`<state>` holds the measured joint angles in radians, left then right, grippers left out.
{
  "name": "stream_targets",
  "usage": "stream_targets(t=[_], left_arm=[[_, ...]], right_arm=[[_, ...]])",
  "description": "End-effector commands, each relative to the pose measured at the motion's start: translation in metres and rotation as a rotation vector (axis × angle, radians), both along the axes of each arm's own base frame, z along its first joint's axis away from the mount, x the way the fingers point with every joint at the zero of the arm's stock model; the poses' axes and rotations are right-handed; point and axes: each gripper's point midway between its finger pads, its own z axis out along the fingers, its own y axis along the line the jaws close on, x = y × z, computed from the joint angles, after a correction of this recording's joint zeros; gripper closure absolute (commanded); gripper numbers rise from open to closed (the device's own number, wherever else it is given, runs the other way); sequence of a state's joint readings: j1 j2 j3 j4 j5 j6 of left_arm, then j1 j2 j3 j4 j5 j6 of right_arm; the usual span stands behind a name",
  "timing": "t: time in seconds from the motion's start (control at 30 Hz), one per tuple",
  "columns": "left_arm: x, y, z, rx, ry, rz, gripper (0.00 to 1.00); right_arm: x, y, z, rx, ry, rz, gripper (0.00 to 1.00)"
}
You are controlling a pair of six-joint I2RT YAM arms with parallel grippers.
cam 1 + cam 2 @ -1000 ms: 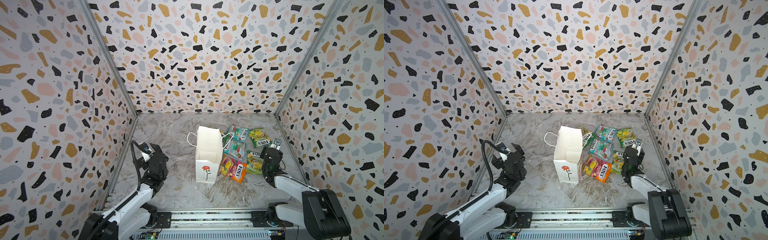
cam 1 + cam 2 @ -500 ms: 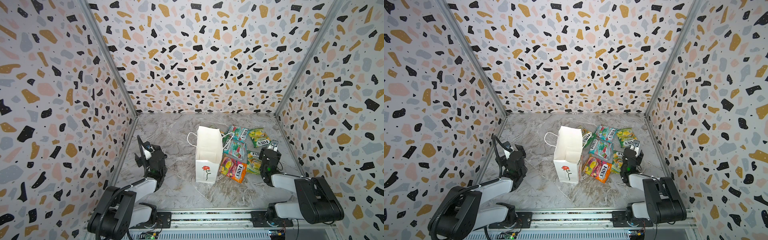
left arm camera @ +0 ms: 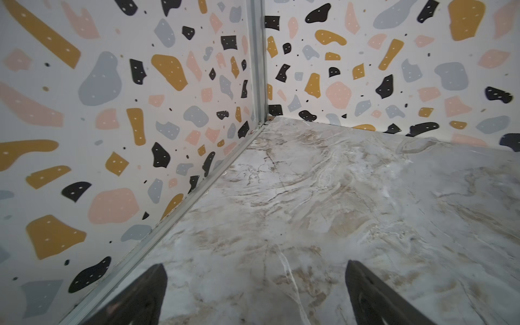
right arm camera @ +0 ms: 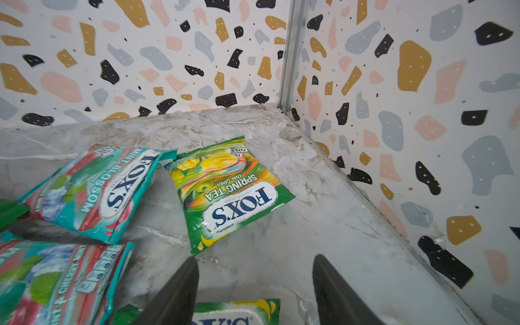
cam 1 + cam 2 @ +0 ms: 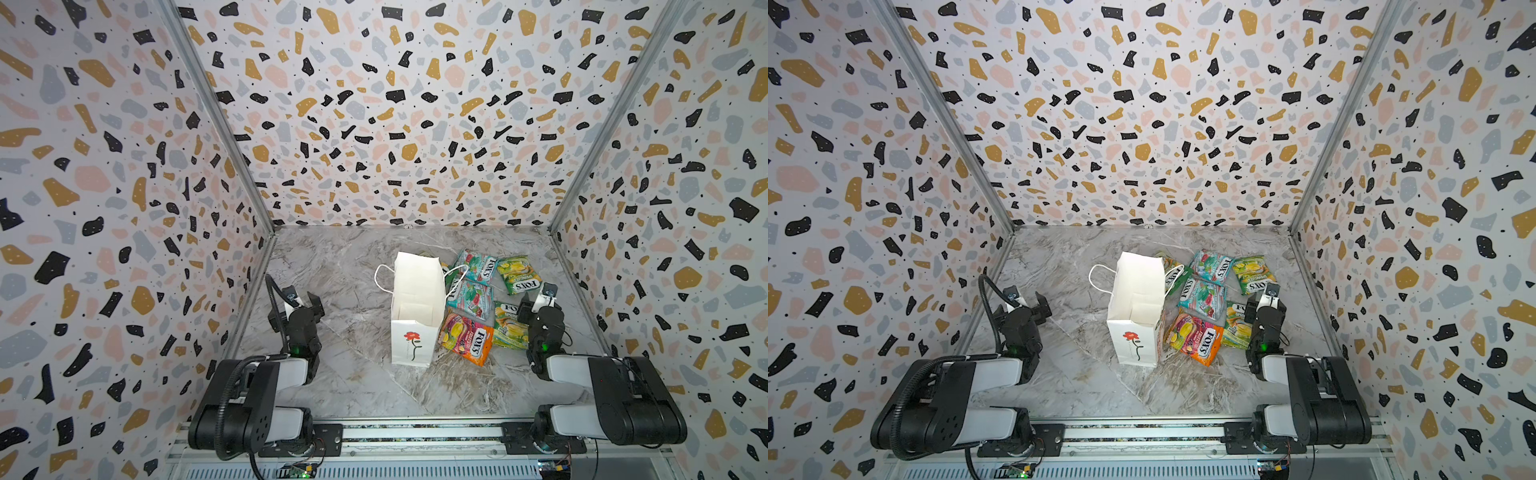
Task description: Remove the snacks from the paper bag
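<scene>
white paper gift bag (image 5: 415, 291) stands upright near the middle of the grey marble-look tabletop (image 5: 353, 340), mouth open to the ceiling, its narrow side with the red flower drawing (image 5: 412, 338) facing the robot's rail; the long axis of the mouth runs front to back in both top views. one white cord handle (image 5: 380, 280) loops out to the left, the other drapes to the right

the snacks lie flat on the marble, outside the bag and all to its right: an orange-pink glossy candy pouch (image 5: 465, 338) nearest the front, just beside the bag's base, long axis slanted; a teal-and-red "cherry mint" pouch (image 5: 469, 297) behind it; a teal-and-red "mint blossom" pouch (image 5: 476, 266) farther back; a yellow-green "spring tea" pouch (image 5: 519, 275) farthest right and back; a green glossy pouch (image 5: 509, 328) beside the orange-pink one; and a dark green pouch (image 5: 1173, 276) half hidden against the bag's right wall

the right arm sits folded low at the right front, wrist raised, the right gripper (image 5: 537, 300) pointing toward the back wall above the green glossy pouch's far edge, jaws spread and holding nothing; its wrist view shows the "spring tea" pouch just ahead, logo upside down

the left arm is folded likewise at the left front, the left gripper (image 5: 303, 301) aimed at the back-left corner, well apart from the bag, jaws spread wide over bare marble
</scene>
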<state>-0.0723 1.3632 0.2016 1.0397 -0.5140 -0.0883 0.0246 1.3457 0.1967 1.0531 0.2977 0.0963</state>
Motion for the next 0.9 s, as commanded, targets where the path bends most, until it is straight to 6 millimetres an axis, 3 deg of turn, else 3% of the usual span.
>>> stream_targets(t=[0.0, 0.2, 0.4, 0.6, 0.7, 0.73, 0.87], left_arm=[[0.005, -0.012, 0.018, -0.009, -0.105, -0.091, 0.0], [-0.002, -0.013, 0.016, -0.008, -0.132, -0.105, 0.0], [0.002, -0.014, 0.014, -0.003, -0.113, -0.11, 0.0], [0.003, -0.013, 0.013, -0.006, -0.107, -0.102, 0.0], [0.003, -0.013, 0.013, -0.007, -0.108, -0.101, 0.0], [0.003, -0.013, 0.013, -0.007, -0.107, -0.101, 0.0], [0.002, -0.013, 0.013, -0.006, -0.108, -0.101, 0.0]], right_arm=[[-0.003, 0.017, 0.025, 0.057, -0.149, 0.128, 0.33], [-0.006, 0.026, 0.02, 0.05, -0.154, 0.192, 0.32], [-0.01, 0.031, 0.028, 0.024, -0.197, 0.212, 0.31], [-0.007, 0.043, 0.019, -0.016, -0.195, 0.249, 0.3], [0.002, 0.04, 0.014, -0.027, -0.151, 0.197, 0.18], [0.005, 0.04, 0.014, -0.034, -0.146, 0.186, 0.02], [0.01, 0.04, 0.01, -0.042, -0.115, 0.158, 0.01]])
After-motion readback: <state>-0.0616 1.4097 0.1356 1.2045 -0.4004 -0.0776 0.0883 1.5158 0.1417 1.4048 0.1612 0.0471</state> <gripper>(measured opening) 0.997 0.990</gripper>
